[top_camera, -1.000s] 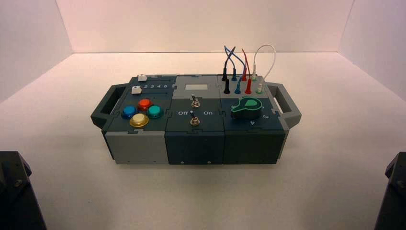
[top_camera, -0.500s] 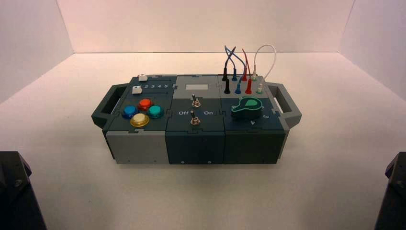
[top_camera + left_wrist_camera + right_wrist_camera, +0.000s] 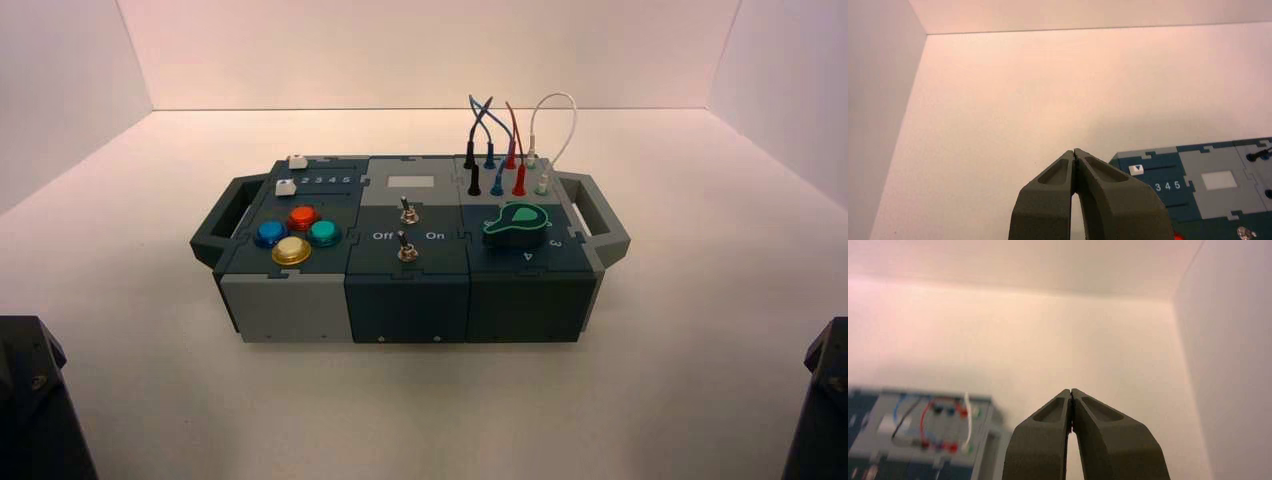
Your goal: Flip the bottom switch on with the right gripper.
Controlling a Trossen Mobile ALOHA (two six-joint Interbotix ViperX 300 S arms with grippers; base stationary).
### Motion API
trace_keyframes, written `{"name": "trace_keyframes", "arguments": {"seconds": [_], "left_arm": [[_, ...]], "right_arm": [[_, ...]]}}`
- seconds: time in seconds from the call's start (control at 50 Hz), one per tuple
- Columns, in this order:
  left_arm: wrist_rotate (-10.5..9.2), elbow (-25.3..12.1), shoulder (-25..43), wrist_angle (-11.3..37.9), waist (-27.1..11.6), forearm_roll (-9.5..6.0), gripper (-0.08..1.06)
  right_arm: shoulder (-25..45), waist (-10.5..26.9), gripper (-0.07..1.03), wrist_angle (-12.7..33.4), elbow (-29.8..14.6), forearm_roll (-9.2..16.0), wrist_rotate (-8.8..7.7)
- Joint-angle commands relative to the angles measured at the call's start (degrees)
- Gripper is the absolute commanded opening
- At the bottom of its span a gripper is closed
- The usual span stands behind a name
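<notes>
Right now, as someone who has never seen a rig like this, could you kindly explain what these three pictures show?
It is a two-armed robot. One camera looks down from above and behind; each wrist carries another. On the white surface stands a dark teal and grey control box with four coloured round buttons, coloured plug wires, a green knob and two small silver toggles. The nearer toggle, the bottom switch, sits between the words Off and On. The left end effector and the right end effector are moving above the table, fingertips together, holding nothing. In the overhead picture only the arms' dark bases show at the bottom corners.
</notes>
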Motion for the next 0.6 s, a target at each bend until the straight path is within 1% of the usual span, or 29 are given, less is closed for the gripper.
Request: {"name": "trace_keyframes", "arguments": {"seconds": [0.02, 0.2, 0.34, 0.42, 0.5, 0.6], "left_arm": [[-0.62, -2.46, 1.14, 1.58, -1.76, -0.18, -0.03], [-1.14, -3.43, 5.19, 5.54, -4.22, -0.26, -0.03], [-1.14, -3.52, 7.21, 7.03, -5.63, -0.35, -0.03], [-1.14, -3.43, 8.26, 8.09, -6.77, -0.53, -0.03], [-1.23, -3.34, 8.88, 9.05, -7.21, -1.14, -0.03], [-1.76, -3.43, 9.84, 10.2, -7.29, -2.37, -0.03]], "right_arm": [[1.58, 2.64, -0.02, 2.37, -2.02, 1.85, -0.09], [1.58, 5.45, -0.02, 4.92, -2.2, 5.45, -0.09], [1.23, 6.68, -0.02, 6.06, -2.37, 6.5, -0.18], [1.23, 8.44, -0.02, 6.77, -2.55, 7.21, -0.26], [1.41, 9.93, -0.02, 7.12, -2.72, 8.61, -0.18], [1.49, 11.87, -0.02, 7.21, -2.99, 10.72, -0.18]]}}
